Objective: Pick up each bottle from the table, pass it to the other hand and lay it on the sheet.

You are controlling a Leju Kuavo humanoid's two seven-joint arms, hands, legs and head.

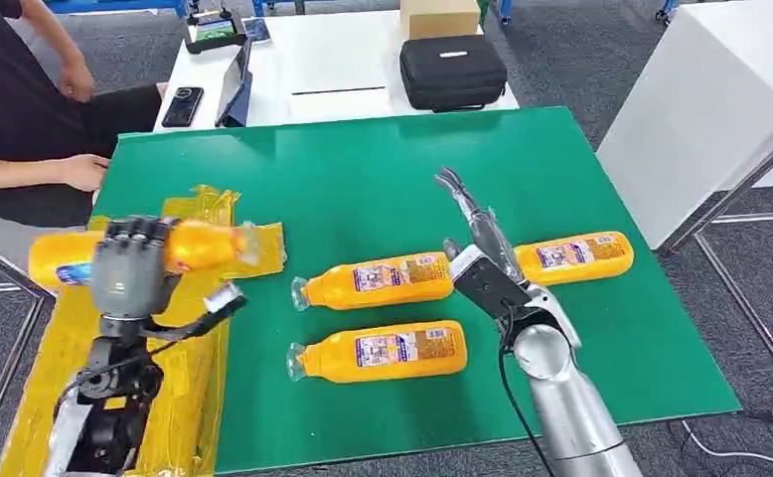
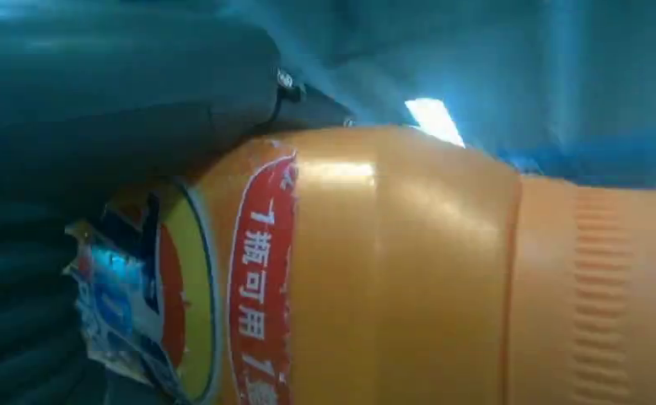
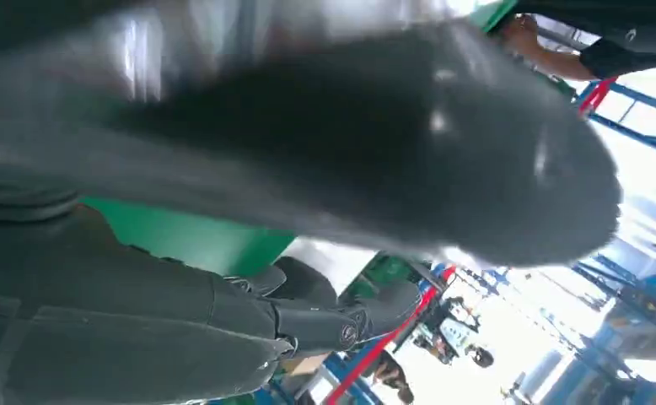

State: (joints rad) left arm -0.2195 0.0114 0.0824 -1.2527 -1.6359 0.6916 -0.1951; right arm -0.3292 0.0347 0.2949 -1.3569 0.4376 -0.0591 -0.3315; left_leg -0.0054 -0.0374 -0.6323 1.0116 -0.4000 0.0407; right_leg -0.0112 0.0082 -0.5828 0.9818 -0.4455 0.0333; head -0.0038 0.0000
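My left hand [image 1: 132, 263] grips an orange bottle [image 1: 199, 245] around its middle, holding it level above the yellow sheet [image 1: 189, 397] at the table's left edge; up close, the orange bottle [image 2: 409, 278] shows its red and blue label. Three more orange bottles lie on the green table: one [image 1: 378, 280] in the middle, one [image 1: 383, 351] nearer me, one [image 1: 576, 256] to the right. My right hand [image 1: 477, 224] hovers open between the middle and right bottles, fingers stretched forward, holding nothing. Its dark thumb [image 3: 375, 143] looms blurred in the right wrist view.
A person sits at the far left, one hand [image 1: 84, 171] resting by the green table's [image 1: 383, 169] corner. Behind stands a white table [image 1: 323, 60] with a black case [image 1: 452, 72], a phone [image 1: 182, 105] and a tablet. A white cabinet [image 1: 710, 109] stands to the right.
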